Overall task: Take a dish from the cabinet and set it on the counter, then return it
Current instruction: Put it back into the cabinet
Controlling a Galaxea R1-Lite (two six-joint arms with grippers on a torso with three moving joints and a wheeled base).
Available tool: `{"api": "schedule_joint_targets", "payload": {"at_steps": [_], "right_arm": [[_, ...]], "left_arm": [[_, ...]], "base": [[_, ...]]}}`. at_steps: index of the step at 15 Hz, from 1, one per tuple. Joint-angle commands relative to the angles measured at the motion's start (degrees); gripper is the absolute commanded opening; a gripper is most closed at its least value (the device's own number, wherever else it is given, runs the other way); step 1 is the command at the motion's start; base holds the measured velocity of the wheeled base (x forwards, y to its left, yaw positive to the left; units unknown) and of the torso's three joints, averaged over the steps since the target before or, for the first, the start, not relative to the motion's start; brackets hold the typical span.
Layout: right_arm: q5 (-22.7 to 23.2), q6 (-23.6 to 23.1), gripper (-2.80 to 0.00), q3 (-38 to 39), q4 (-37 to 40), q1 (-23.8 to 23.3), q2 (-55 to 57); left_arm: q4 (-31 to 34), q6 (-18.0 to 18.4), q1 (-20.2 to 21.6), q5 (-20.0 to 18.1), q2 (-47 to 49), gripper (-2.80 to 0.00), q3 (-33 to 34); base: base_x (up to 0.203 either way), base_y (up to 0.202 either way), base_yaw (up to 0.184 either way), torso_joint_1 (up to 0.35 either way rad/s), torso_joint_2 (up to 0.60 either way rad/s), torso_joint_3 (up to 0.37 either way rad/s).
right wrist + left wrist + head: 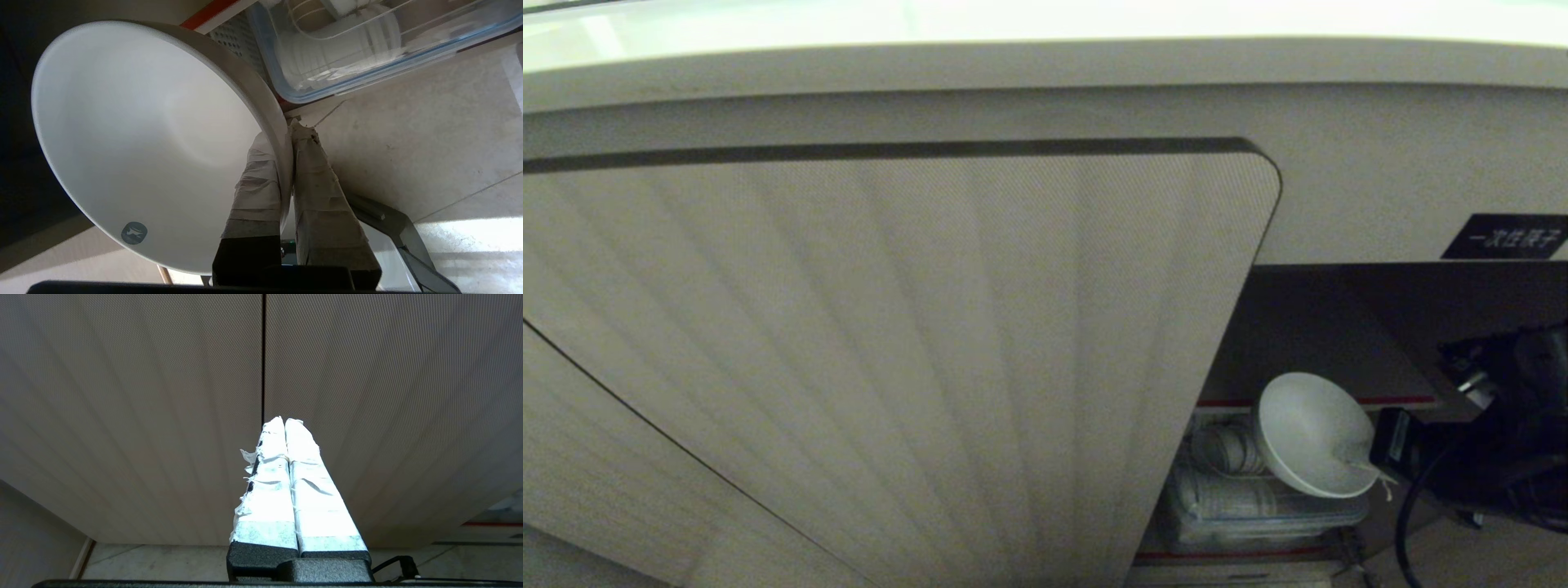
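Observation:
The dish (1311, 433), a plain white bowl, hangs tilted on its side in the cabinet's opening, just in front of the red-edged shelf (1401, 400). My right gripper (1372, 467) comes in from the right and is shut on its rim. In the right wrist view one taped finger lies inside the dish (143, 134) and the other outside, so my right gripper (284, 132) pinches the wall. The cabinet's ribbed beige door (890, 351) stands swung open on the left. The counter (1045, 65) runs along the top. My left gripper (284, 421) is shut and empty, facing ribbed doors.
A clear plastic bin with a blue rim (367, 61), holding stacked disposable cups or small bowls, sits on the lower shelf below the dish; it also shows in the head view as the bin (1258, 506). A black label (1507, 237) is above the opening. Tiled floor (408, 143) lies below.

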Motion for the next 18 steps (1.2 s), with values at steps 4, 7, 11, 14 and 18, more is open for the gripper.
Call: {"api": "schedule_joint_targets", "payload": {"at_steps": [4,7,11,14,18], "right_arm": [[0.0,0.1,-2.8,-1.6,-0.6,-0.9,2.0],[0.0,0.0,-2.8,-3.9,0.1,-1.2,3.3],[-0.1,-0.1,-2.8,-6.9,2.0,-1.3,5.1],[-0.1,0.0,-2.8,-8.5,3.1,-1.7,6.4],[0.0,0.0,-2.8,-11.9,4.6,-2.0,8.8]], "left_arm": [[-0.1,0.0,0.0,0.0,0.0,-2.8,0.0],[-0.1,0.0,0.0,0.0,0.0,-2.8,0.0],[0.0,0.0,0.0,0.0,0.0,-2.8,0.0],[-0.1,0.0,0.0,0.0,0.0,-2.8,0.0],[0.0,0.0,0.0,0.0,0.0,-2.8,0.0]], "base": [[0.0,0.0,0.0,0.0,0.0,0.0],[0.0,0.0,0.0,0.0,0.0,0.0],[0.0,0.0,0.0,0.0,0.0,0.0],[0.0,0.0,0.0,0.0,0.0,0.0],[0.0,0.0,0.0,0.0,0.0,0.0]]}}
